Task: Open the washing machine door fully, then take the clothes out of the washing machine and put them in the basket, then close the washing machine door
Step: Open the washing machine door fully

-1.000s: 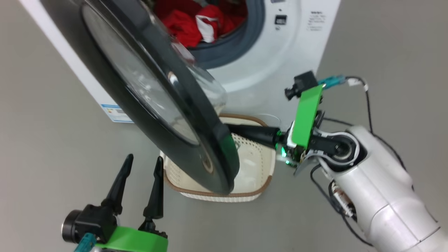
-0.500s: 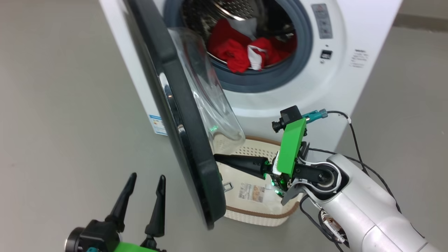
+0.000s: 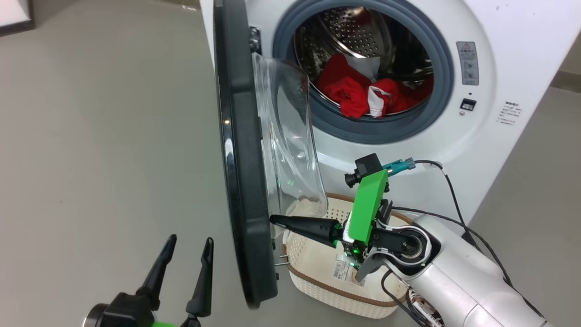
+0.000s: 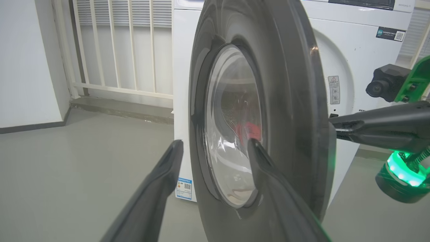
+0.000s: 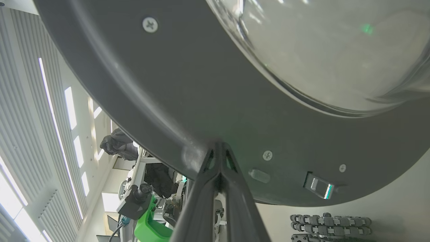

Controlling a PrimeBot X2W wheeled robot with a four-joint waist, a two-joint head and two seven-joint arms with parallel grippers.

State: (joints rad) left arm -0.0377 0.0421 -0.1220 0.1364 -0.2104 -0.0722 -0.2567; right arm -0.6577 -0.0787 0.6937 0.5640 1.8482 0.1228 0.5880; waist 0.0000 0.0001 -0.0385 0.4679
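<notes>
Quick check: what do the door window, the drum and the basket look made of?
Door window: clear, glossy, probably glass; see-through with bright reflections.
Drum: shiny perforated metal, likely stainless steel.
Basket: matte cream plastic, by its moulded holes; brown rim woven-look, material unclear.

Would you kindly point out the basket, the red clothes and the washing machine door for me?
basket [image 3: 327,300]: head view, perforated front wall.
red clothes [image 3: 347,93]: head view, front red bunch.
washing machine door [image 3: 238,159]: head view, black rim.
</notes>
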